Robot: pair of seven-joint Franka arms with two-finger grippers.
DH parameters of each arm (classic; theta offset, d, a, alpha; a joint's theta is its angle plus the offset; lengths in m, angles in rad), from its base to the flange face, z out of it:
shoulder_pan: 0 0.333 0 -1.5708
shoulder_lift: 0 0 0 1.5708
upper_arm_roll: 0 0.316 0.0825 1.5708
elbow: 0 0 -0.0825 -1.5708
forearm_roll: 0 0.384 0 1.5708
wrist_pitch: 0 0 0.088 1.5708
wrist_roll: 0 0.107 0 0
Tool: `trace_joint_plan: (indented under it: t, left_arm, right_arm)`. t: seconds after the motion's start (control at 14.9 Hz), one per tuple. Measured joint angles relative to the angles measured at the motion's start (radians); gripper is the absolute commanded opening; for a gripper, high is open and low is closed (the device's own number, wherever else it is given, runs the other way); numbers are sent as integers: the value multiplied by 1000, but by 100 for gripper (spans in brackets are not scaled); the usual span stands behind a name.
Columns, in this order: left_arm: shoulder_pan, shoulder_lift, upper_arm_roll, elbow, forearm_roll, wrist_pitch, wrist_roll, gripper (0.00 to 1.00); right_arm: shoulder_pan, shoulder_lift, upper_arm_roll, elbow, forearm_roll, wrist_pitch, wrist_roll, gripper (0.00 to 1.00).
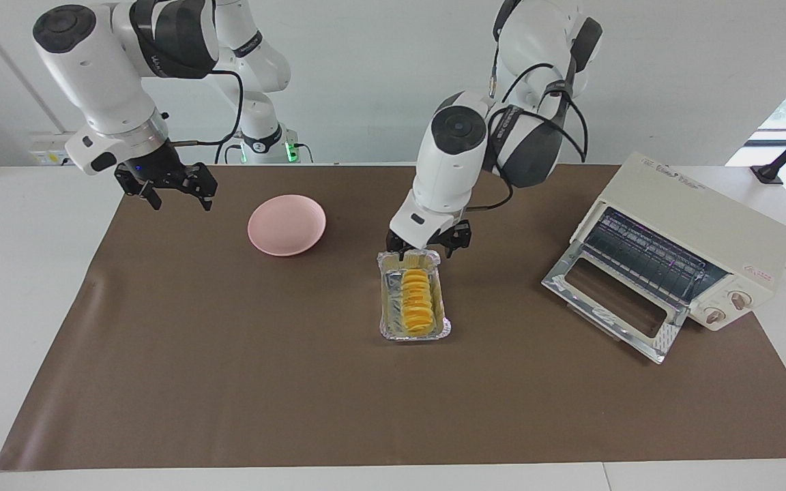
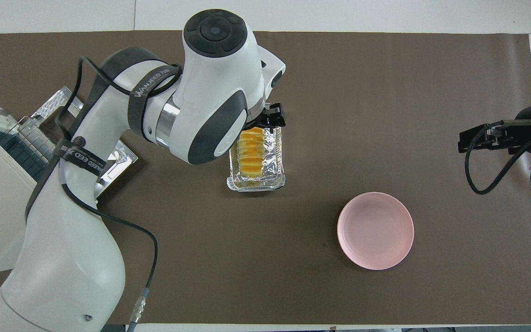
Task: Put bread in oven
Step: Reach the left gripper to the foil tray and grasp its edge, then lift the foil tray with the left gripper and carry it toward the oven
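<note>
Brown mat: bread [image 1: 415,303] lies in a foil tray [image 1: 443,326], long axis pointing away from me; my left gripper [image 1: 428,249] hangs spread at its farther end; right gripper [image 1: 173,186] waits open

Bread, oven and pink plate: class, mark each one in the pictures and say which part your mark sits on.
bread [image 1: 415,300], facing view, on the ridged yellow top.
oven [image 1: 696,221], facing view, on the cream top panel.
pink plate [image 2: 375,229], overhead view, on the plate's bare middle.

Bread [image 1: 414,303] in foil tray [image 1: 385,320] under left gripper [image 1: 427,251]; oven [image 1: 679,266] door down.
</note>
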Motion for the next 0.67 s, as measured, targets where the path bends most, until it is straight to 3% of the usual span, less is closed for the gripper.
trace_joint_plan:
  t: [0.4,0.67]
  left_arm:
    - [-54,76,3,-7,17,118,-110,100]
    - [-69,93,5,-63,30,190,-163,100]
  right_arm:
    - [0,0,0,0,0,0,0,100]
    - [0,0,0,0,0,0,0,100]
